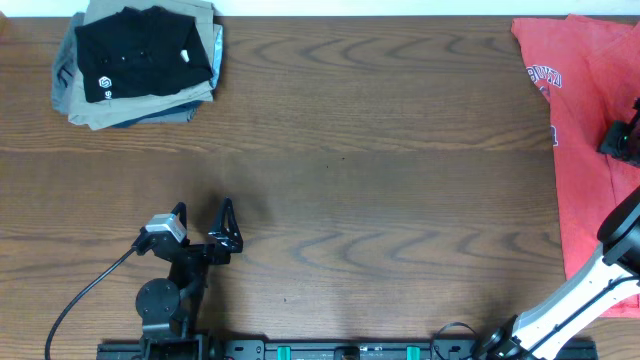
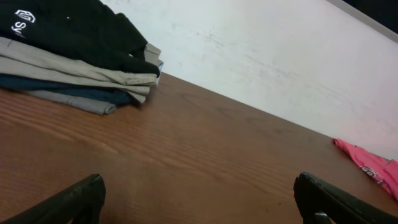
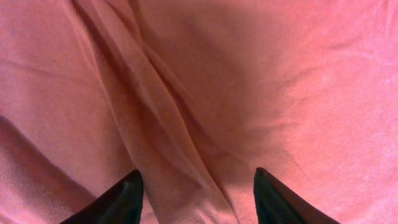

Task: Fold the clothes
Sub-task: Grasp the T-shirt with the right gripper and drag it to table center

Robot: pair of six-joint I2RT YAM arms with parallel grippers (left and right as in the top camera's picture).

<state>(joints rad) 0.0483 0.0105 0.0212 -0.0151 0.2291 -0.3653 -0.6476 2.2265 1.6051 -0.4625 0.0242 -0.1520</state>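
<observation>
The coral-red T-shirt (image 1: pixel 585 150) with white lettering lies crumpled at the table's far right, partly off the frame's edge. It fills the right wrist view (image 3: pixel 199 81), and a corner shows in the left wrist view (image 2: pixel 373 167). My right gripper (image 1: pixel 622 140) is over the shirt at the right edge, open, its fingers (image 3: pixel 196 186) straddling a raised fold without closing on it. My left gripper (image 1: pixel 203 218) is raised at the front left, open and empty (image 2: pixel 199 202), far from the shirt.
A stack of folded garments (image 1: pixel 140 65) sits at the back left, a black shirt with a small white logo on top of grey and khaki ones; it also shows in the left wrist view (image 2: pixel 74 56). Bare brown wooden table (image 1: pixel 380 180) lies between stack and shirt.
</observation>
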